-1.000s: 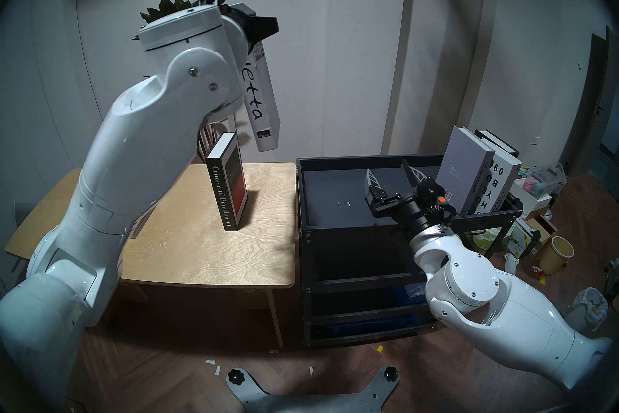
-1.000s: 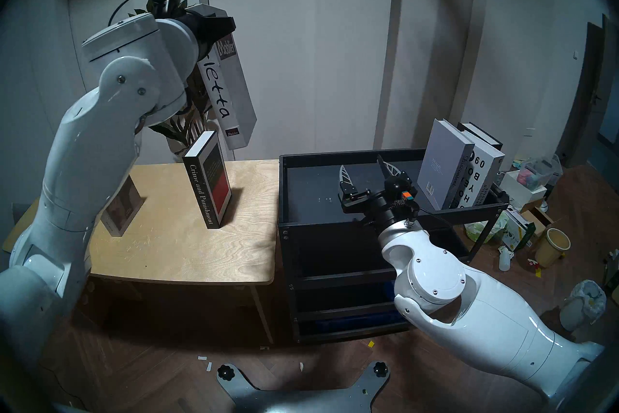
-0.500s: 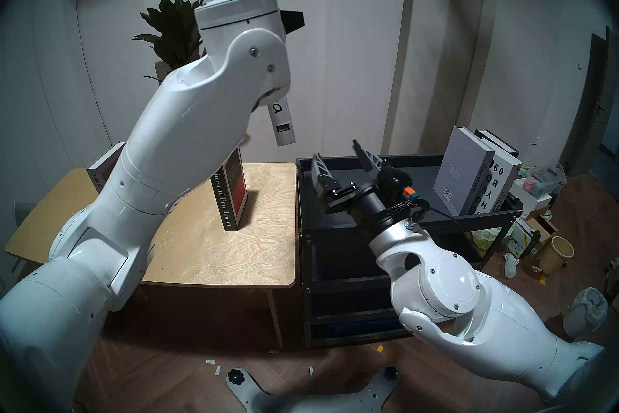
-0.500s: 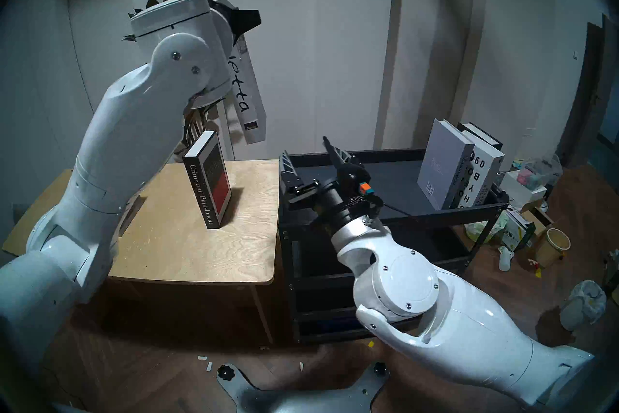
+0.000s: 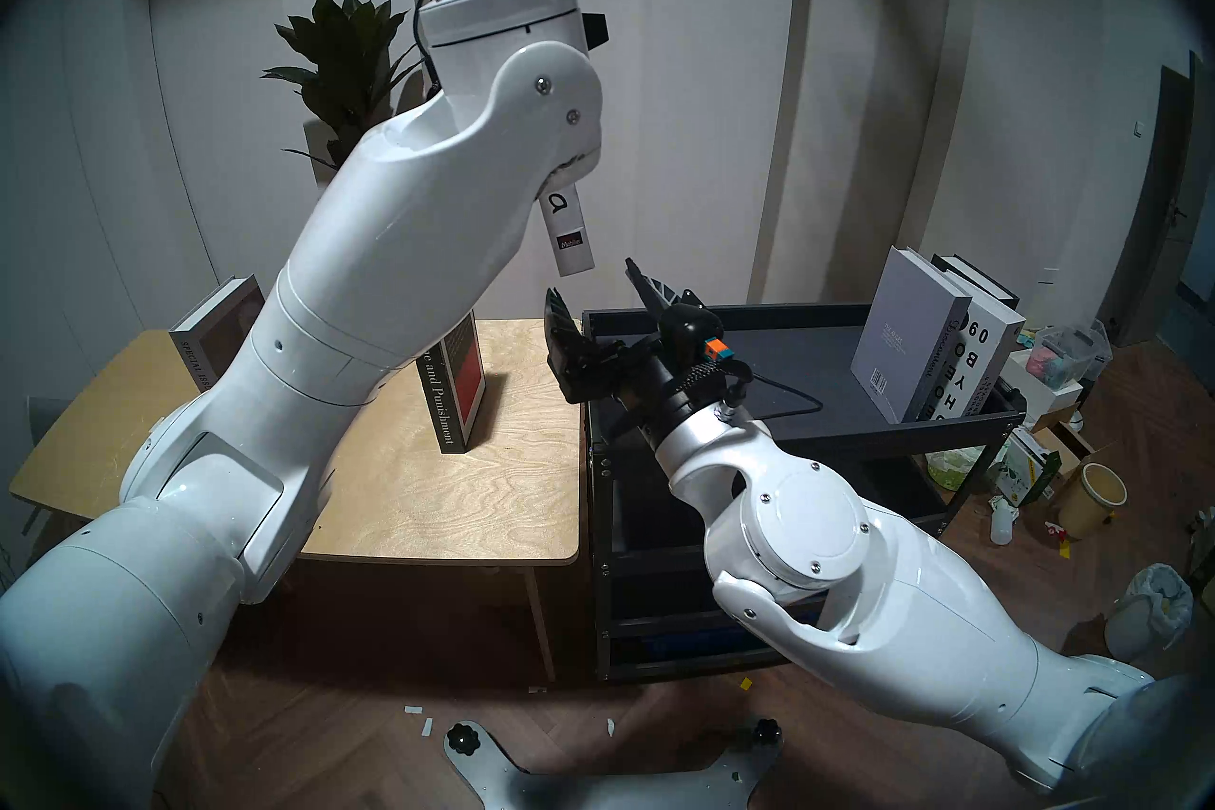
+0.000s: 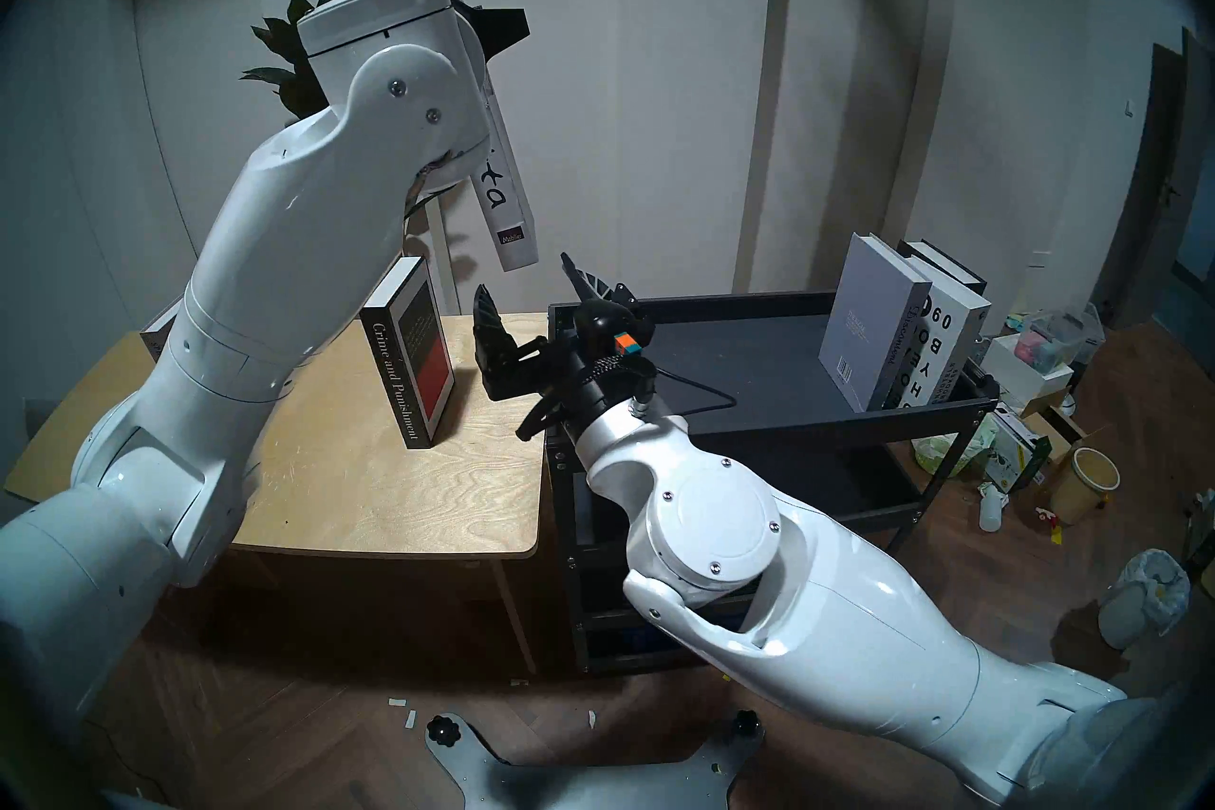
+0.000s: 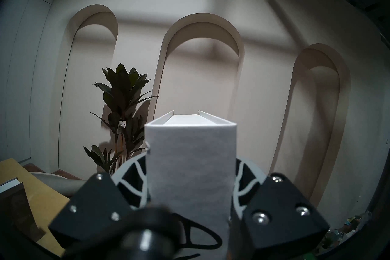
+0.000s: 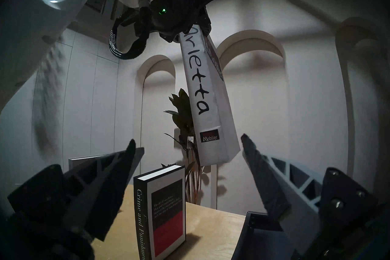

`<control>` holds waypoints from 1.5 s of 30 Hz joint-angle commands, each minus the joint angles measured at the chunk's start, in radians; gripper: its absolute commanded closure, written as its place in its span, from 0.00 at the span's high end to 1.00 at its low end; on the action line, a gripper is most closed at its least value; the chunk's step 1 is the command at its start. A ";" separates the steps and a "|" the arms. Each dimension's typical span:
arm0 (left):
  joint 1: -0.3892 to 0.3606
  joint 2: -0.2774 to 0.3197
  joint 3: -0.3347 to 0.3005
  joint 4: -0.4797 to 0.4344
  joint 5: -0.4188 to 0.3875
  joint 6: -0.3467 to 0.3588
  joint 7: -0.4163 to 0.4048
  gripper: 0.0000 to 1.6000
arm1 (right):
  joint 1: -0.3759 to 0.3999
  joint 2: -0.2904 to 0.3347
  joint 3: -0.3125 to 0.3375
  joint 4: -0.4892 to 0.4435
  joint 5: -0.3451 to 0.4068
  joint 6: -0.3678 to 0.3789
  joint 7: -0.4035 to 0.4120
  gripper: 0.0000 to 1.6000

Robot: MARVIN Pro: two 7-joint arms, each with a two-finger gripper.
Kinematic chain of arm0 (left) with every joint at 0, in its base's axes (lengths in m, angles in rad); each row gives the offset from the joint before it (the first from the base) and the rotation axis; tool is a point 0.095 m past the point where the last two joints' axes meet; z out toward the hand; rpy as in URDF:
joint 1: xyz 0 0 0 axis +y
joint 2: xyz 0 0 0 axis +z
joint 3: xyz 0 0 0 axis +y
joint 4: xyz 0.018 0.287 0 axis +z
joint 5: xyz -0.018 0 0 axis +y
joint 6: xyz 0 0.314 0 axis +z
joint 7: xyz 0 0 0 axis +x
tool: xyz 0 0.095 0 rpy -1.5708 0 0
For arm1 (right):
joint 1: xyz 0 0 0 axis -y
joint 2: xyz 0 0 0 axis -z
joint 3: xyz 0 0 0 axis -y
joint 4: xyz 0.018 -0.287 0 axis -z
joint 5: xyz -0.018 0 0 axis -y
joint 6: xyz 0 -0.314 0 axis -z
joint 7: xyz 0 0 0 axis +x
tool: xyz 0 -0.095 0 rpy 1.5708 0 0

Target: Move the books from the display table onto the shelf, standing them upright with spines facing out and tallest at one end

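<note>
White Arietta book (image 8: 207,95) clamped in left jaws, right jaws wide, apparently empty

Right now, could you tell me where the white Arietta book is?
The Arietta book hangs in the air from the left gripper, above the gap between the display table and the shelf, just over the open right gripper.

Pale arched wall niches (image 5: 217,66), potted plant (image 5: 342,59), herringbone wood floor (image 5: 315,723)

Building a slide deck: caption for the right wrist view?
Open right gripper below the white book held by the left gripper.
</note>
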State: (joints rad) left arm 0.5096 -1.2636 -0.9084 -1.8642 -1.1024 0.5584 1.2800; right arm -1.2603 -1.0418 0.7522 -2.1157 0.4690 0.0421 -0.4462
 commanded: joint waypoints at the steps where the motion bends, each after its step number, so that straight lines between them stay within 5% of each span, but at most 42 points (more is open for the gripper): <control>1: 0.007 -0.015 -0.019 -0.014 0.031 -0.005 0.107 0.00 | 0.114 -0.114 -0.002 0.057 -0.025 0.026 -0.010 1.00; 28: 0.158 -0.056 -0.074 -0.090 0.119 0.005 0.108 0.00 | 0.363 -0.373 -0.034 0.458 -0.084 0.067 -0.087 1.00; 41: 0.213 -0.098 -0.112 -0.144 0.160 0.021 0.082 0.00 | 0.348 -0.386 -0.052 0.445 -0.097 -0.001 -0.098 1.00; 42: 0.228 -0.105 -0.114 -0.159 0.165 0.018 0.082 0.00 | 0.333 -0.377 -0.058 0.421 -0.100 -0.010 -0.101 0.05; 45: 0.249 -0.109 -0.115 -0.176 0.179 0.005 0.066 0.00 | 0.316 -0.362 -0.064 0.398 -0.103 -0.019 -0.103 0.00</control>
State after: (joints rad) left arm 0.7337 -1.3463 -1.0030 -1.9824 -0.9610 0.5900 1.2492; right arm -0.9184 -1.4051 0.6973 -1.6342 0.3749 0.0725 -0.5460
